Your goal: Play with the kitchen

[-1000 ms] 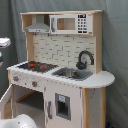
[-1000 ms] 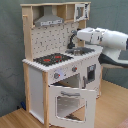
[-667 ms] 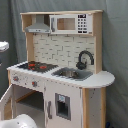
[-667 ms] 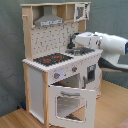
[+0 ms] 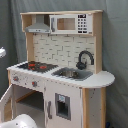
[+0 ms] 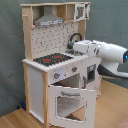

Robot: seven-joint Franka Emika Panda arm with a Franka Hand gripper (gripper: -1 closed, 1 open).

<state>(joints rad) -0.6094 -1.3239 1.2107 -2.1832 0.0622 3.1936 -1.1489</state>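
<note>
Standing at the centre of both exterior views is the kitchen (image 5: 60,70), a tall toy unit of smooth white panels and pale wood edging. Rising behind its counter is a white brick-patterned backsplash (image 5: 62,49), and hanging at 12 o'clock are a grey wedge-shaped hood (image 6: 49,19) and a white microwave-style cabinet (image 5: 70,23). Sitting on the counter are a flat black hob with red rings (image 5: 36,65) and, toward 3 o'clock in the first exterior view, a recessed grey sink (image 5: 73,74) under a curved black faucet (image 5: 85,58). Hanging open and tilted forward in the second exterior view is the white windowed oven door (image 6: 71,102). Reaching in from 3 o'clock in the second exterior view is the white rounded robot arm (image 6: 107,52), its gripper (image 6: 75,47) hovering near the faucet; whether the jaws are spread or closed cannot be told. Judging from this pose, a careless sweep is risking a collision with the faucet or backsplash, and pushing sideways on the light, tall frame is risking shifting or tipping it.
</note>
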